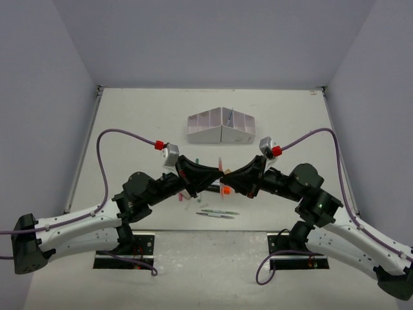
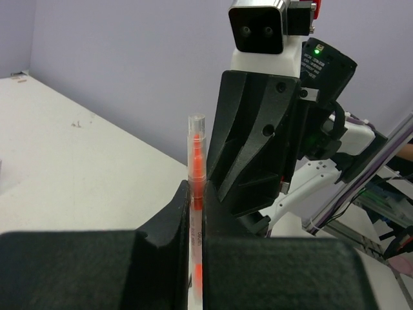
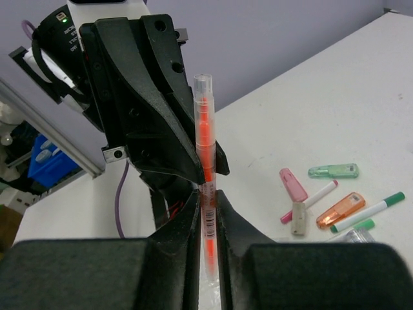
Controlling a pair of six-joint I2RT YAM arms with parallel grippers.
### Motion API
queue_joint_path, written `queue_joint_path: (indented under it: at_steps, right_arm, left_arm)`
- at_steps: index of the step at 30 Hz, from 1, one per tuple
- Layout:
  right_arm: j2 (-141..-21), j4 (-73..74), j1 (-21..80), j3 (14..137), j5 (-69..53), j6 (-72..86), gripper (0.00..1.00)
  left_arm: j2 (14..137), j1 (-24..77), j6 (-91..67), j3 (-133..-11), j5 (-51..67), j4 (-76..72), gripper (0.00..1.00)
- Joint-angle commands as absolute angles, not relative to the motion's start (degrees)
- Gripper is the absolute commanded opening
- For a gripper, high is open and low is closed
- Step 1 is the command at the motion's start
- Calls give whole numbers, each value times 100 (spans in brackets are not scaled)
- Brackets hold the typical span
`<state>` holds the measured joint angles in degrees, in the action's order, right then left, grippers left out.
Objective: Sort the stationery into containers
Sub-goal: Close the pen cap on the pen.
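Legend: the organiser box [image 1: 221, 126] is set at the far middle of the table [image 1: 129, 123]. Before it, one pen [image 3: 204, 129] is clamped between the left gripper [image 2: 195, 255] and the right gripper [image 3: 208, 226]. Loose pens [image 1: 218, 212] are scattered nearer.

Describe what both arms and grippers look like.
Both the left arm and right arm have white lower links and black upper joints. Each carries a purple cable ending in a red connector by a grey wrist camera. The left gripper and right gripper have matte black wedge-shaped fingers.
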<state>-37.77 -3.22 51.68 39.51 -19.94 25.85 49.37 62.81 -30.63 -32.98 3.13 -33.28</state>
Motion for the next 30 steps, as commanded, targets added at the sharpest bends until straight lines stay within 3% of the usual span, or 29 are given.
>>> queue_joint_path:
  at_steps: [1,6,9,12,14,15,17,20,26,30]
  right_arm:
    - [-3975,-748,5177,3904,-2522,2629,34]
    - [-4306,-1124,5177,3850,-2785,2812,36]
    - [-4387,-1165,5194,3902,-2784,2818,23]
    - [-4411,-1137,5194,3983,-2795,2781,2]
    - [-4399,-1114,5198,4017,-2767,2742,0]
    - [-4390,-1078,5198,4033,-2735,2725,0]
    - [-4386,-963,5196,4056,-2649,2655,0]
    - [-4398,-857,5202,4033,-2590,2594,0]
    - [-4419,-774,5196,4020,-2619,2597,0]
    - [-4421,-666,5212,4079,-2620,2540,0]
  left_arm:
    - [4653,6275,-2812,-3232,520,-3982,0]
    - [4676,6275,-2812,-3296,641,-4085,0]
    - [4770,6275,-2809,-3402,627,-3985,0]
    - [4909,6268,-2827,-3476,633,-3941,0]
    - [4976,6271,-2839,-3495,615,-3928,0]
    - [5000,6271,-2835,-3515,578,-3895,3]
    - [5016,6273,-2763,-3598,417,-3726,26]
    - [5047,6275,-2595,-3880,87,-3249,49]
    - [5061,6275,-2234,-4437,-123,-2533,58]
    - [5026,6275,-2081,-4598,-309,-2365,52]
